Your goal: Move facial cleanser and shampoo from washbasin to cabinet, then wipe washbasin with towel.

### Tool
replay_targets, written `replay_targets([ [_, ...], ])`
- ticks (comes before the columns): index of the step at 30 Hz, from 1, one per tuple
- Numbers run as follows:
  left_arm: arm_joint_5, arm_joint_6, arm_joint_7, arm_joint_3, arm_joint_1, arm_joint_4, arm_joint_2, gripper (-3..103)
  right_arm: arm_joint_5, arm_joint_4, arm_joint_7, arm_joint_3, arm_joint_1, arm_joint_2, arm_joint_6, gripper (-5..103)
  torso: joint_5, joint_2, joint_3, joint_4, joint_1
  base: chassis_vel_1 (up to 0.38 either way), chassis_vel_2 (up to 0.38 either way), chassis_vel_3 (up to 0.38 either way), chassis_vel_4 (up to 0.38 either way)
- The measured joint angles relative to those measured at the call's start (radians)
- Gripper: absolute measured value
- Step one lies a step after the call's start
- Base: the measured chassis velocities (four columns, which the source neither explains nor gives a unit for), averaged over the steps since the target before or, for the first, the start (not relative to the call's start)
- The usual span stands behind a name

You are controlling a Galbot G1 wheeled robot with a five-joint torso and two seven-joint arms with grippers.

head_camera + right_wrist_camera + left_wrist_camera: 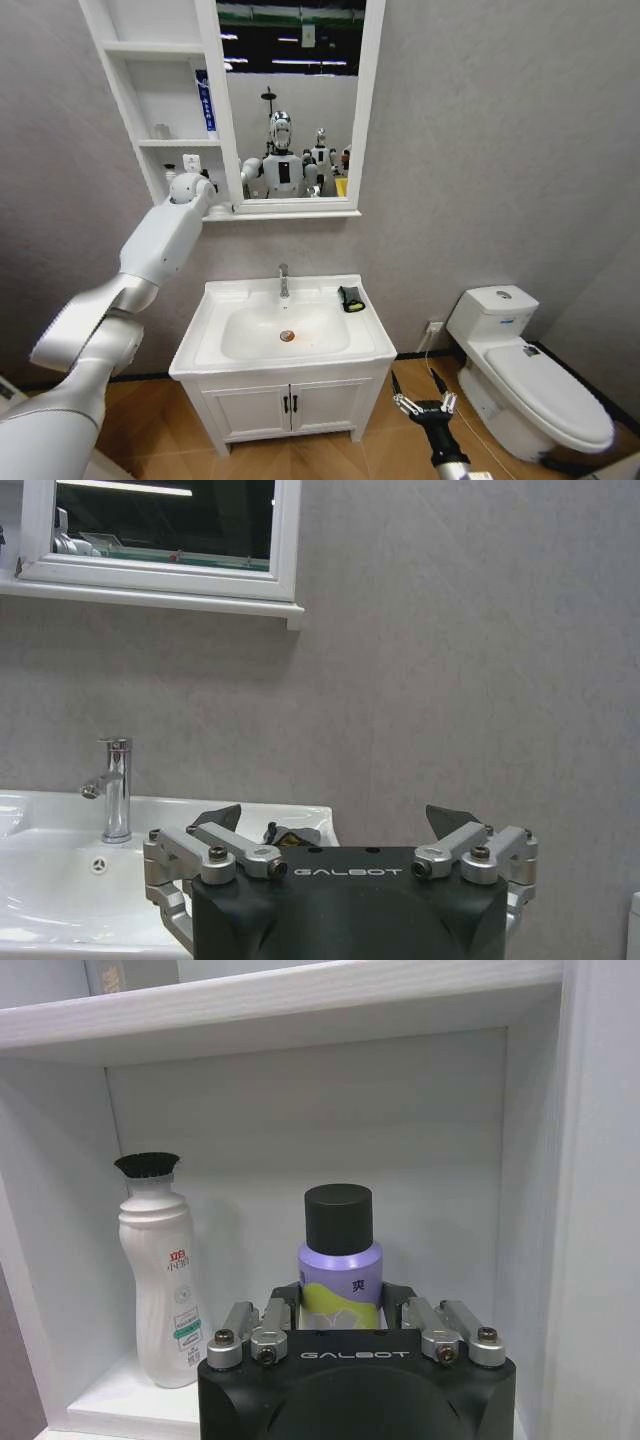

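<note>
My left gripper (340, 1310) is raised into the lowest shelf of the cabinet (160, 100), its fingers closed against the sides of a purple bottle (340, 1260) with a black cap. The gripper body hides the bottle's base. Beside it on the same shelf stands a white bottle (160, 1295) with a black cap. I cannot tell which of them is the shampoo and which the facial cleanser. The black towel (351, 298) lies on the back right corner of the washbasin (215, 325). My right gripper (423, 402) hangs open and low, in front of the basin's right side.
A blue and white tube (205, 100) stands on the middle shelf. The mirror (290, 100) adjoins the shelves. A chrome tap (283, 282) rises at the basin's back. A white toilet (530, 380) stands to the right, and a two-door cupboard (290, 405) sits under the basin.
</note>
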Motion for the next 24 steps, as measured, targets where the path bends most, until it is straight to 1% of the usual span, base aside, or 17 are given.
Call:
replay_targets([
  [5, -0.002, 0.001, 0.000, 0.001, 0.003, -0.001, -0.003, 43, 0.001, -0.005, 0.000, 0.000, 0.001, 0.000, 0.000, 100, 0.0000, 0.000, 0.000, 0.0000, 0.000, 0.000, 0.000, 0.000, 0.000],
  [6, -0.005, 0.002, 0.000, 0.001, 0.003, -0.003, -0.003, 40, 0.001, -0.006, 0.000, 0.001, 0.001, 0.000, 0.001, 100, 0.0000, 0.000, 0.000, 0.0000, 0.000, 0.000, 0.000, 0.000, 0.000],
  [8, -0.013, 0.002, 0.001, 0.002, 0.004, -0.008, -0.001, 48, 0.001, -0.007, 0.000, -0.001, 0.001, 0.000, 0.001, 100, 0.0000, 0.000, 0.000, -0.0001, 0.000, 0.000, 0.000, 0.000, 0.000],
  [9, -0.013, 0.002, 0.001, 0.002, 0.004, -0.008, -0.001, 48, 0.001, -0.007, 0.000, -0.001, 0.001, 0.000, 0.001, 100, 0.0000, 0.000, 0.000, -0.0001, 0.000, 0.000, 0.000, 0.000, 0.000],
  [11, -0.019, 0.002, 0.003, 0.000, 0.007, -0.019, 0.004, 59, 0.001, -0.007, 0.000, -0.004, 0.002, 0.000, 0.001, 100, 0.0000, 0.000, 0.000, 0.0000, 0.000, 0.000, 0.000, 0.000, 0.000],
  [13, -0.024, 0.002, 0.003, 0.000, 0.010, -0.030, 0.009, 59, 0.001, -0.007, 0.000, -0.005, 0.002, 0.000, 0.001, 100, 0.0000, 0.000, 0.000, -0.0001, 0.000, 0.000, 0.000, 0.000, 0.000],
  [15, -0.036, 0.004, 0.003, 0.005, 0.021, -0.059, 0.024, 70, 0.000, -0.005, 0.000, -0.006, 0.003, -0.001, 0.000, 100, 0.0000, 0.000, 0.000, -0.0001, 0.000, 0.000, 0.000, 0.000, 0.000],
  [16, -0.036, 0.004, 0.003, 0.005, 0.021, -0.059, 0.024, 70, 0.000, -0.005, 0.000, -0.006, 0.003, -0.001, 0.000, 100, 0.0000, 0.000, 0.000, -0.0001, 0.000, 0.000, 0.000, 0.000, 0.000],
  [19, -0.072, 0.009, -0.016, 0.004, 0.065, -0.155, 0.075, 86, 0.000, 0.001, 0.013, -0.004, 0.001, -0.004, -0.005, 100, 0.0001, 0.000, 0.000, -0.0003, 0.000, 0.000, 0.000, 0.000, 0.000],
  [20, -0.072, 0.009, -0.016, 0.004, 0.065, -0.155, 0.075, 86, 0.000, 0.001, 0.013, -0.004, 0.001, -0.004, -0.005, 100, 0.0001, 0.000, 0.000, -0.0003, 0.000, 0.000, 0.000, 0.000, 0.000],
  [22, -0.084, -0.011, -0.044, -0.012, 0.132, -0.293, 0.145, 96, 0.004, 0.007, 0.063, 0.000, 0.001, -0.001, -0.027, 100, -0.0003, 0.000, 0.000, -0.0004, 0.000, 0.000, 0.000, 0.000, 0.000],
  [23, -0.084, -0.011, -0.044, -0.012, 0.132, -0.293, 0.145, 96, 0.004, 0.007, 0.063, 0.000, 0.001, -0.001, -0.027, 100, -0.0003, 0.000, 0.000, -0.0004, 0.000, 0.000, 0.000, 0.000, 0.000],
  [24, -0.086, -0.023, -0.043, -0.020, 0.169, -0.370, 0.187, 98, 0.016, 0.007, 0.086, 0.001, 0.003, 0.000, -0.037, 100, -0.0004, 0.000, 0.000, -0.0005, 0.000, 0.000, 0.000, 0.000, 0.000],
])
